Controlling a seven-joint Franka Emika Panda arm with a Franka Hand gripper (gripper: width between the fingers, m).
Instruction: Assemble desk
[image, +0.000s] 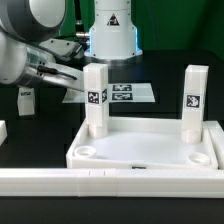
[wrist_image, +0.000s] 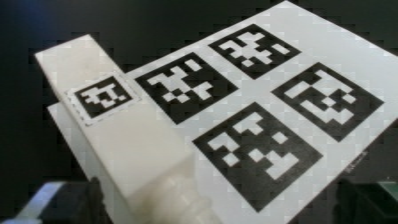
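The desk's white tray-like top (image: 140, 150) lies in the middle of the exterior view. Two tagged post legs stand upright at its far corners, one on the exterior view's left (image: 95, 98) and one on its right (image: 193, 98). My gripper (image: 72, 86) reaches in from that view's left, right beside the left leg. In the wrist view another leg (wrist_image: 107, 120) runs down between my dark fingers (wrist_image: 50, 203). The gripper (wrist_image: 205, 208) is open, the fingers standing off the leg. A fourth tagged leg (image: 27, 97) stands on the dark table at the left.
The marker board (image: 125, 92) (wrist_image: 267, 90) lies flat behind the tray, just past the left leg. A long low white rail (image: 110, 182) runs along the front. A white stand (image: 110, 35) rises at the back. A white piece (image: 3, 130) shows at the left edge.
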